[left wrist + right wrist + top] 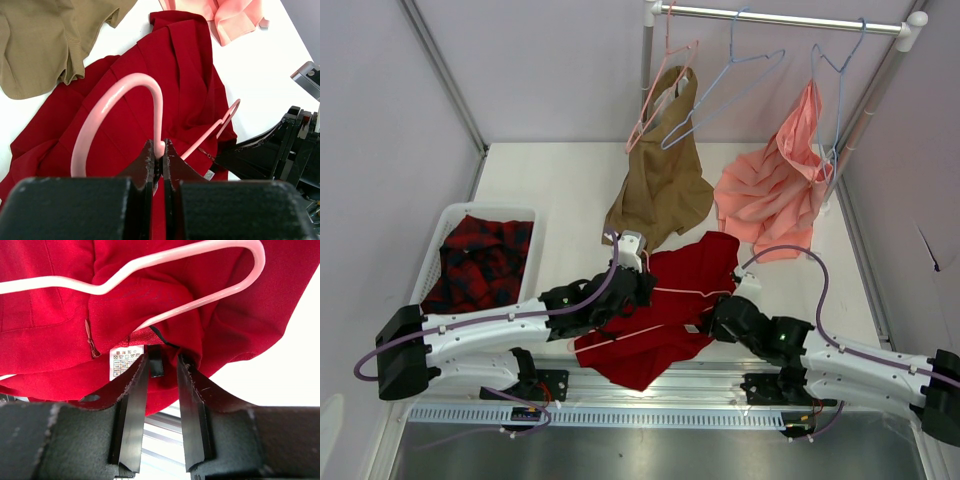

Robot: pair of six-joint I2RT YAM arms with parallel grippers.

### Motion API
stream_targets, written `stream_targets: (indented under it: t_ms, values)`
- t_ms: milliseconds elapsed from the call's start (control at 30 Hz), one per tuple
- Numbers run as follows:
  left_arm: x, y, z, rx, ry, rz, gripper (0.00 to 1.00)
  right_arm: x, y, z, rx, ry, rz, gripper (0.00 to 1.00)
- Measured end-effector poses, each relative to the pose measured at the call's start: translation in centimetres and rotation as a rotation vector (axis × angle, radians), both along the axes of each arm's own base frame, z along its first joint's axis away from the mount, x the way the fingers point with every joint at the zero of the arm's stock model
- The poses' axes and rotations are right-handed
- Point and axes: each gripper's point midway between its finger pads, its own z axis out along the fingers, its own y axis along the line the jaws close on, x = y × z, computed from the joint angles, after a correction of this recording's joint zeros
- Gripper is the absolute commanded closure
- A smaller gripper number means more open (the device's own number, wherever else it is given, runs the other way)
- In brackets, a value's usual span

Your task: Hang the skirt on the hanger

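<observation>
Right jaws sit low over the skirt (pixel 640 355), left jaws raised higher, each arm stretched inward across the worktop (pixel 560 190) in my top view. Left wrist: left jaws clenched on the hanger (pixel 115 95) at its hook stem, above the skirt. Right wrist: right jaws part-spread at the skirt's labelled edge; whether they pinch it I cannot tell.

tan garment (pixel 660 190) and salmon garment (pixel 775 190) hang from rail (pixel 780 18); plaid garment (pixel 480 262) in white basket (pixel 490 209).

A plain deep-red skirt (pixel 150 75) and pale-pink hanger (pixel 133 79) are seen at the black left gripper (pixel 159 150). A tan garment (pixel 35 45) is seen beyond.
</observation>
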Motion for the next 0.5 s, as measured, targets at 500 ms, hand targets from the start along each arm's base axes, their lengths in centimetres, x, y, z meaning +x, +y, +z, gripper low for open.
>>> stream_targets:
  t_ms: [500]
  values:
    - [0.11,-0.24,0.1,0.002,0.001,0.0,1.0,0.72,0.92,-0.69,-0.035,-0.015,0.028,0.65]
